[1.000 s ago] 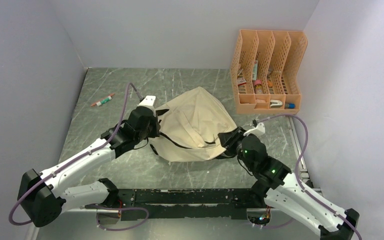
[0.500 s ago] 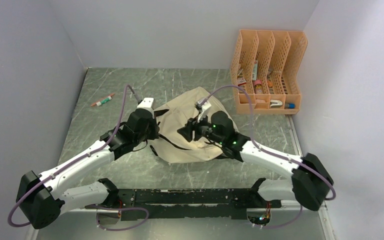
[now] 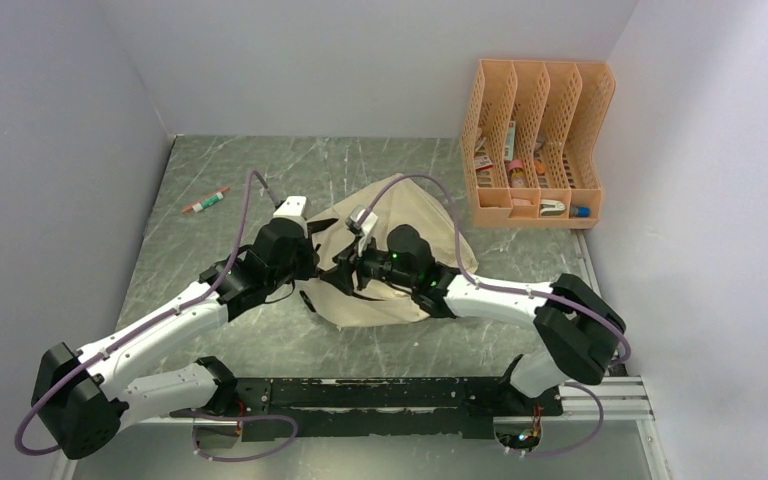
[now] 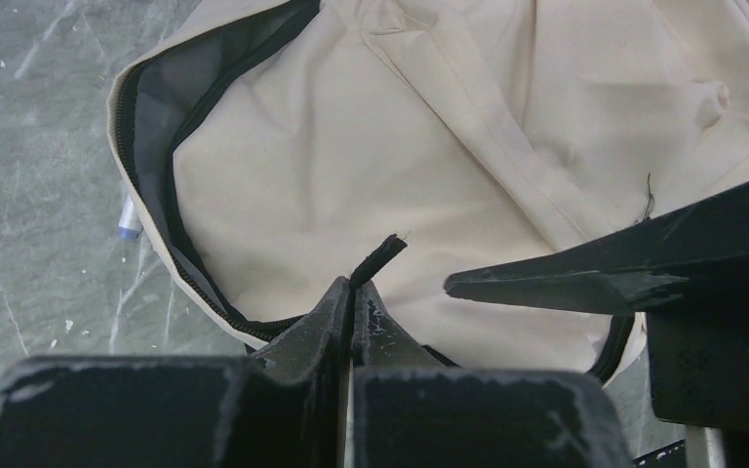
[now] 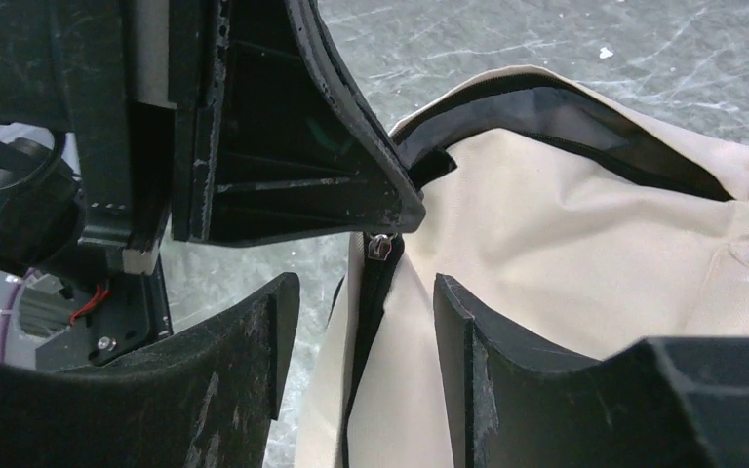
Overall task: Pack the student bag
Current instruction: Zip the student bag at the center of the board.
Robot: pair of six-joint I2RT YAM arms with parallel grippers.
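Observation:
The student bag (image 3: 412,205) is beige fabric, lying mid-table with its black zipper partly open and grey lining showing (image 4: 161,88). My left gripper (image 3: 312,255) is at the bag's left edge, shut (image 4: 351,288) on a black zipper pull tab (image 4: 380,255). My right gripper (image 3: 345,270) reaches across the bag and sits right beside the left one. It is open (image 5: 361,292), its jaws straddling the bag's zipper seam just below the metal slider (image 5: 378,247). One right finger (image 4: 566,283) shows in the left wrist view.
An orange perforated file organizer (image 3: 535,150) with small items stands at the back right. A pen (image 3: 206,201) lies on the table at the far left. A small white and blue object (image 4: 129,219) lies by the bag's open edge. Walls close three sides.
My right arm has swung from the bag's right side across the top of the bag to its left edge, beside the left gripper. The left arm has stayed put.

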